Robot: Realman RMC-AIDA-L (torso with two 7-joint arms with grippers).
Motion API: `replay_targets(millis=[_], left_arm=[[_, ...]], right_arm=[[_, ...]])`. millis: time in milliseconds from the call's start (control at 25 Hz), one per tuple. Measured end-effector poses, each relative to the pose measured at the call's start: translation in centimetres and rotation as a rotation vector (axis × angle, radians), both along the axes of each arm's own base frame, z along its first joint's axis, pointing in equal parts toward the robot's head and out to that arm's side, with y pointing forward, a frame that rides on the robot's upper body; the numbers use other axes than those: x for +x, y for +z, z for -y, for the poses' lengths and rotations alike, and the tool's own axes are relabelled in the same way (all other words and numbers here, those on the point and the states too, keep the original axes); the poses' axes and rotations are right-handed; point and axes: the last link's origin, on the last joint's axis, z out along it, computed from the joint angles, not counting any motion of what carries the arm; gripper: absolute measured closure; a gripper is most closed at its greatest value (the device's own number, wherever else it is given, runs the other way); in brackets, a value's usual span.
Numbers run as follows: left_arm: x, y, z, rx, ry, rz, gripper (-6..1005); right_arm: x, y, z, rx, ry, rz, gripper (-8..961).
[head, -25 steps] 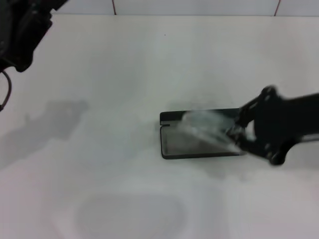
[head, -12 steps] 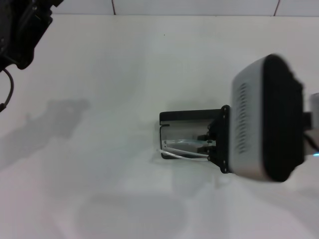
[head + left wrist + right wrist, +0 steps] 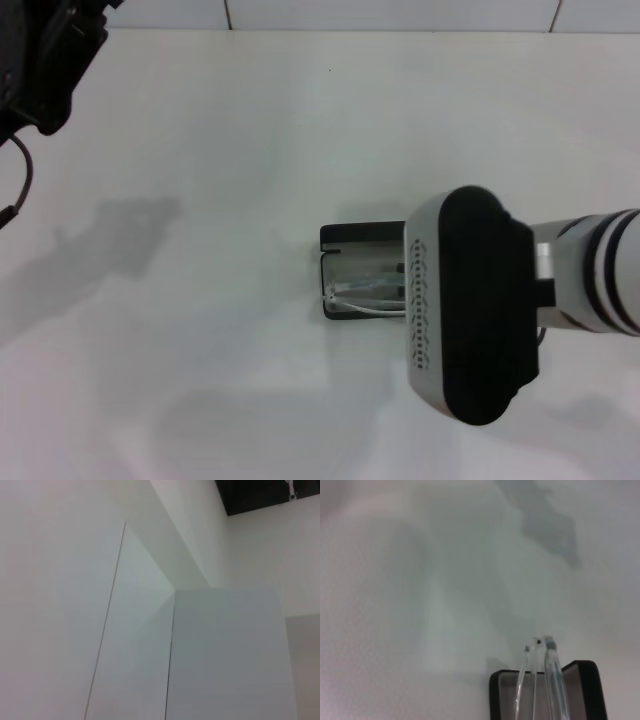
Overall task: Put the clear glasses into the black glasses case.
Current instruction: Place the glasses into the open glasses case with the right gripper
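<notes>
- Head view: over the last second the right arm has swung across the case (image 3: 345,240), and its wrist housing now hides the case's right half and the right gripper itself; whether that gripper grips or has let go cannot be told.
- The glasses (image 3: 365,297) have gone from tilted above the case to low above it; the right wrist view shows their arms (image 3: 551,680) over the grey lining.
- Placement looks nearly done; lowering and release likely remain.
- The left gripper (image 3: 45,60) is parked at the table's far left corner; its state cannot be told.

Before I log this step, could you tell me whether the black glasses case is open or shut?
Open: the black glasses case shows its grey lining, and the clear glasses lie over it beneath the right arm.
</notes>
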Motion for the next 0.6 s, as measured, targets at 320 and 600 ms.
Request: replay_targets(millis=[320,600], left_arm=[[-0.2,-0.3,0.1,-0.014,0.014,0.013,913],[-0.2,-0.5,0.4,-0.012,0.009,0.020,913]], right_arm=[[1.2,-1.5,-0.5,0.019,0.026,0.035,805],[2.0,-2.1,-1.1,0.046,0.033,0.042,804]])
